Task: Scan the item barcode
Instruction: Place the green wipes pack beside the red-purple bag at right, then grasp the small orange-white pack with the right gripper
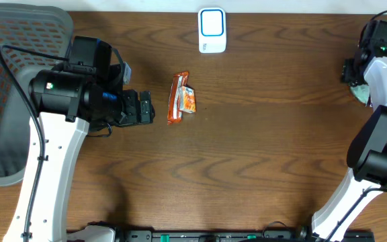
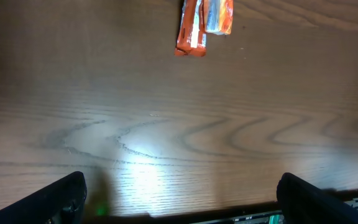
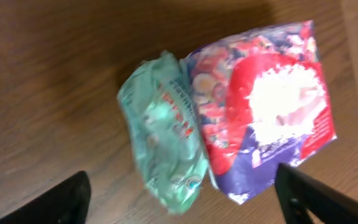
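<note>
Claw on the left [image 1: 150, 107] stands released, its fingers spread wide, holding nothing, high above the desk, left of the orange snack bar [image 1: 177, 99] at the middle of the desk [image 1: 261, 168]. That bar seems to be the item to scan. A small orange and blue packet [image 1: 188, 101] lies touching its right side, so closing on the bar could pinch both or push them apart. The wrapper is flat and slick and may slide out. No barcode can be made out, so it could end up turned away from the white scanner [image 1: 212, 30] at the far edge. At the far right, the other claw [image 3: 182, 186] is also spread open over a green packet [image 3: 163, 127] and a red bag [image 3: 263, 106], gripping neither.

The bar's long axis runs from near edge to far edge, its far end leaning slightly right, towards the scanner.
</note>
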Controlling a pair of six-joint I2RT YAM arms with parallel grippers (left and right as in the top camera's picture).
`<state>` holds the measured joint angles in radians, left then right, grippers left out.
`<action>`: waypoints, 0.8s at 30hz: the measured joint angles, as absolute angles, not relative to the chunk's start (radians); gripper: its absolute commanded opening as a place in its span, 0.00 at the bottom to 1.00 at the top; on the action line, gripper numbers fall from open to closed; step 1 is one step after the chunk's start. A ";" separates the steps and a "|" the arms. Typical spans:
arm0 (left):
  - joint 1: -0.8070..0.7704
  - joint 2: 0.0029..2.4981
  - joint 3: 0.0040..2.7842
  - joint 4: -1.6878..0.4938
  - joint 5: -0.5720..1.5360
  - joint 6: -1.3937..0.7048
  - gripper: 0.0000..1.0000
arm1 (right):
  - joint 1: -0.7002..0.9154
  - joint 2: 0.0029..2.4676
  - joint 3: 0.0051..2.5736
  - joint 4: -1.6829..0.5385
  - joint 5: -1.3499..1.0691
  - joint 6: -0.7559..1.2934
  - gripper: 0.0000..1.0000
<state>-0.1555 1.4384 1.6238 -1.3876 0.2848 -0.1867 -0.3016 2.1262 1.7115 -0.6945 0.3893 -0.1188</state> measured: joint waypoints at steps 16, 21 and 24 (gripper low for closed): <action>-0.155 1.438 1.624 -1.388 0.285 -0.187 0.98 | -0.077 2.126 1.711 -0.676 -0.083 -0.047 0.99; -0.155 1.438 1.624 -1.388 0.285 -0.187 0.98 | 0.032 2.126 1.711 -0.640 -0.226 0.046 0.96; -0.155 1.438 1.624 -1.388 0.285 -0.187 0.98 | 0.090 2.126 1.711 -0.638 -0.301 0.107 0.86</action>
<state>-0.1555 1.4384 1.6238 -1.3876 0.2848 -0.1867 0.0902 2.1262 1.7115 -0.6380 -0.3008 0.1070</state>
